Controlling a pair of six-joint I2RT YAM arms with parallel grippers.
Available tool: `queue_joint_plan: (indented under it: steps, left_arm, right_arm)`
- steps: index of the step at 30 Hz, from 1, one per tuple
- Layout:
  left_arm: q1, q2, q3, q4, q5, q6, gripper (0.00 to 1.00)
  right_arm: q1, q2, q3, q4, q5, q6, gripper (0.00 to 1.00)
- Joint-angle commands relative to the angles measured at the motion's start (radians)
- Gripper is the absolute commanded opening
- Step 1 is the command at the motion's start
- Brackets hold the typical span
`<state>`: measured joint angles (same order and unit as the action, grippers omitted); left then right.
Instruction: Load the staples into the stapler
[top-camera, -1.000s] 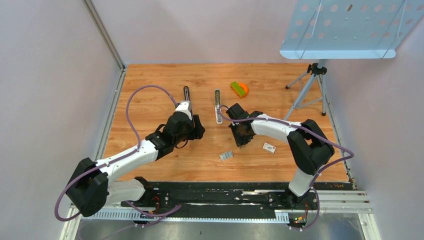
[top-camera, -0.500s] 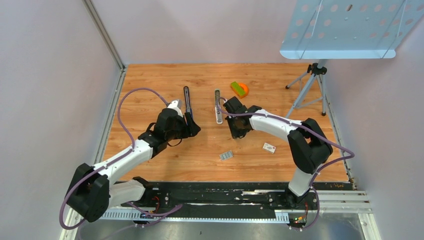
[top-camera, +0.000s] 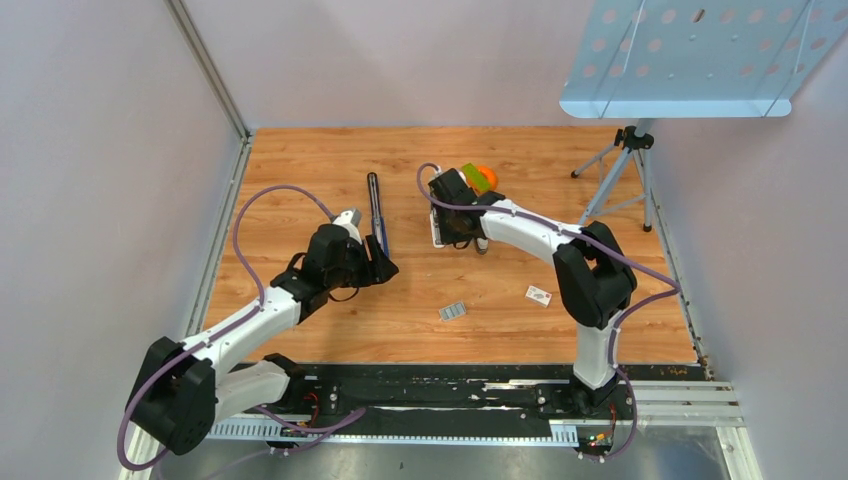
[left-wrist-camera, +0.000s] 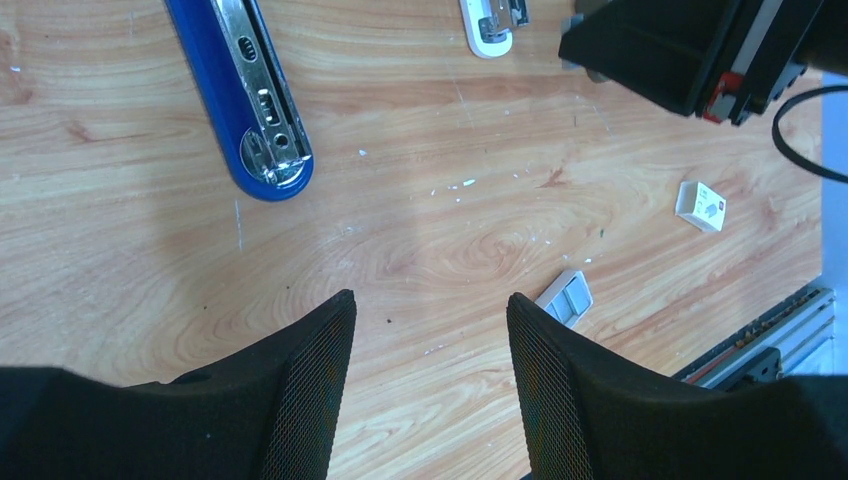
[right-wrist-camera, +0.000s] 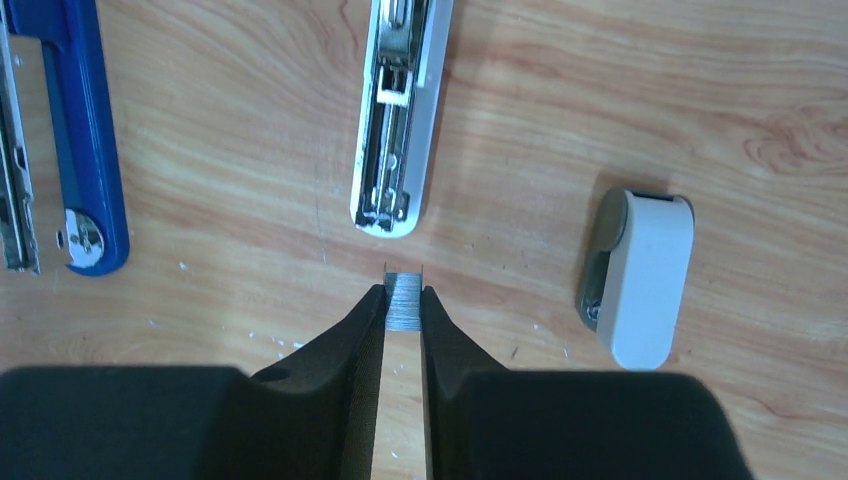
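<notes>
So, right gripper (right-wrist-camera: 403, 312): narrow, pinching the staple strip (right-wrist-camera: 404, 288) at lower centre of the right wrist view, just below the near end of the white stapler (right-wrist-camera: 398, 120).
Staple strip: light, stiff but brittle I'd guess, could snap or slip if squeezed crooked; gripping its flat sides like this seems right.
Left gripper (left-wrist-camera: 430, 300): wide, holding nothing, above bare wood.
Staple block (left-wrist-camera: 565, 298): lower right of left wrist view, near the white card (left-wrist-camera: 701, 205).
Blue stapler (left-wrist-camera: 245, 90): upper left there, rail up.

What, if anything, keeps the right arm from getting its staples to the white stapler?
Likely nothing, so yes: the right gripper pinches the staples just short of the open white stapler, its near end straight ahead, with only tabletop between.
</notes>
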<state>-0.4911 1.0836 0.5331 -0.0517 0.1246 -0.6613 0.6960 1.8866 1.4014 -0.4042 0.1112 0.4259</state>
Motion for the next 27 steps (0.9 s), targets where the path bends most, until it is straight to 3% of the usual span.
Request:
queue_joint_plan:
  steps: [1,27]
  left_arm:
    - [0.009,-0.026,-0.011,0.002,0.022,0.026,0.61]
    - [0.029,-0.027,0.001,-0.027,-0.002,0.069,0.61]
  right_arm:
    - [0.015,0.043,0.052,0.037,0.041,0.037,0.19]
    - [0.015,0.146,0.136,0.074,0.066,0.029,0.20]
